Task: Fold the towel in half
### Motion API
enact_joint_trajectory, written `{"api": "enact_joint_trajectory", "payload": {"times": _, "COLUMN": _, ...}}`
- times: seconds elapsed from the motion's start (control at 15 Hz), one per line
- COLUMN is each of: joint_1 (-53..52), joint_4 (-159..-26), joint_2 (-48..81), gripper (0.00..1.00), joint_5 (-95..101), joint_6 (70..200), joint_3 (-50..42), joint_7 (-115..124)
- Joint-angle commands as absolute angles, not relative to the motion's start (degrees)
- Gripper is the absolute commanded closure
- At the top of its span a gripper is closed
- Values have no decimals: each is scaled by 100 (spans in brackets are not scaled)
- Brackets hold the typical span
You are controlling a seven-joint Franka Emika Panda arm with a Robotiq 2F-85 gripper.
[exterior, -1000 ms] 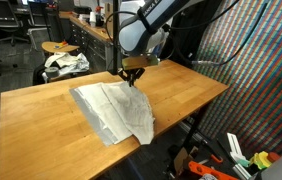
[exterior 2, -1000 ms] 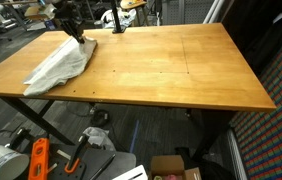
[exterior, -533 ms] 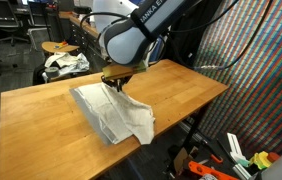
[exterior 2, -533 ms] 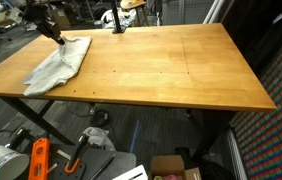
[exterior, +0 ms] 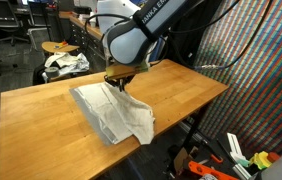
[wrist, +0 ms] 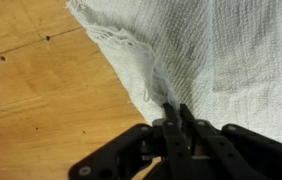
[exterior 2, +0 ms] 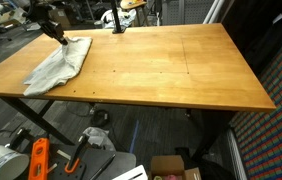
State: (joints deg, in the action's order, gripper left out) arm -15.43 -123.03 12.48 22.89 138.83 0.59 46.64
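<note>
A white towel lies crumpled on the wooden table, with one part hanging over the near edge. It also shows in an exterior view near the table's far left corner. My gripper is at the towel's far edge, shut on a pinched fold of the cloth. In the wrist view the gripper comes in from the bottom with its black fingers closed on a raised ridge of the towel. In an exterior view the gripper sits at the towel's upper corner.
The table's right half is bare wood. A stool with crumpled cloth stands behind the table. Orange tools and boxes lie in front of the table.
The arm has moved from the towel's right corner toward the middle of its far edge, pulling the pinched cloth along. Since half a second ago it has hardly moved.
</note>
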Motion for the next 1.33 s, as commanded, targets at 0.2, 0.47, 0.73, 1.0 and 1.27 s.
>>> {"api": "enact_joint_trajectory", "payload": {"times": 0.2, "joint_1": -2433, "joint_4": -12396, "joint_2": 1008, "gripper": 89, "joint_5": 4048, "joint_6": 13991, "joint_3": -402, "joint_7": 6999}}
{"api": "enact_joint_trajectory", "payload": {"times": 0.47, "joint_1": -3137, "joint_4": -12160, "joint_2": 1129, "gripper": 89, "joint_5": 5007, "joint_6": 13447, "joint_3": -335, "joint_7": 8788}}
{"api": "enact_joint_trajectory", "payload": {"times": 0.73, "joint_1": -3155, "joint_4": -11446, "joint_2": 1621, "gripper": 90, "joint_5": 5106, "joint_6": 12440, "joint_3": 429, "joint_7": 10340}}
{"api": "enact_joint_trajectory", "payload": {"times": 1.0, "joint_1": -3134, "joint_4": -10692, "joint_2": 2165, "gripper": 89, "joint_5": 4998, "joint_6": 11794, "joint_3": 864, "joint_7": 11060}}
{"api": "enact_joint_trajectory", "payload": {"times": 1.27, "joint_1": -3093, "joint_4": -9957, "joint_2": 2707, "gripper": 90, "joint_5": 4769, "joint_6": 11799, "joint_3": 957, "joint_7": 11497}}
